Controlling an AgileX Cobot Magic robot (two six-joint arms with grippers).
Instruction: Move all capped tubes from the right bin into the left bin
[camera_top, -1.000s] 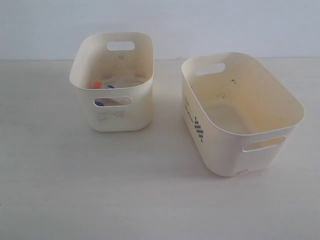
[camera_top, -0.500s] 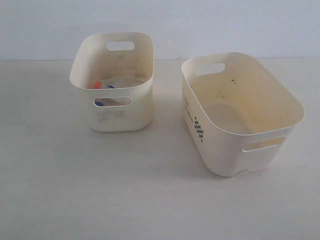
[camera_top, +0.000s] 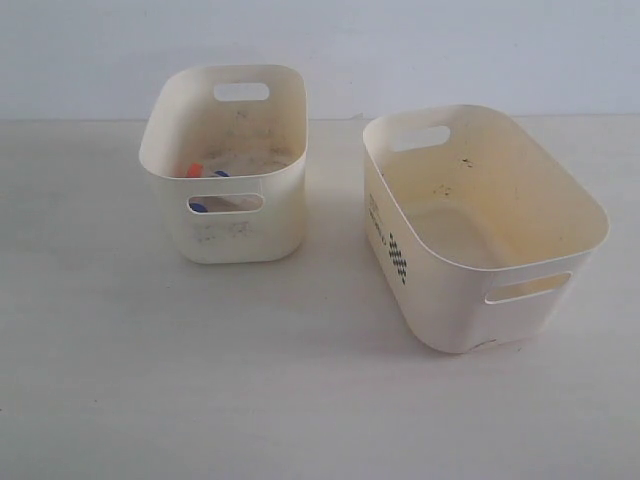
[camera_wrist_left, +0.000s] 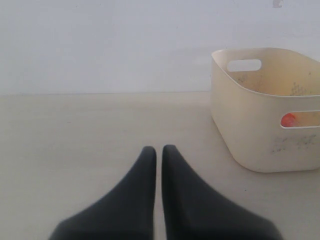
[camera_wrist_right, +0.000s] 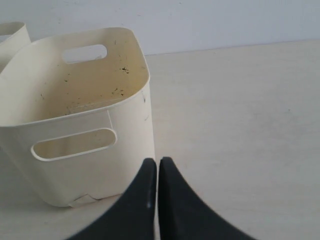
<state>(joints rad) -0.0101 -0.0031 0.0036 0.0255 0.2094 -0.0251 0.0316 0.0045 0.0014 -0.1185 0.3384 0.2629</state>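
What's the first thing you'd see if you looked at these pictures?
Two cream bins stand on a pale table: the smaller, smudged left bin and the bigger right bin with a checkered mark. A bright orange cap and a blue cap peek out inside the left bin; none show in the right bin.

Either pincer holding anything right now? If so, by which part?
Nothing is held. The left pincer and the right pincer are both shut, with nothing between their tips.
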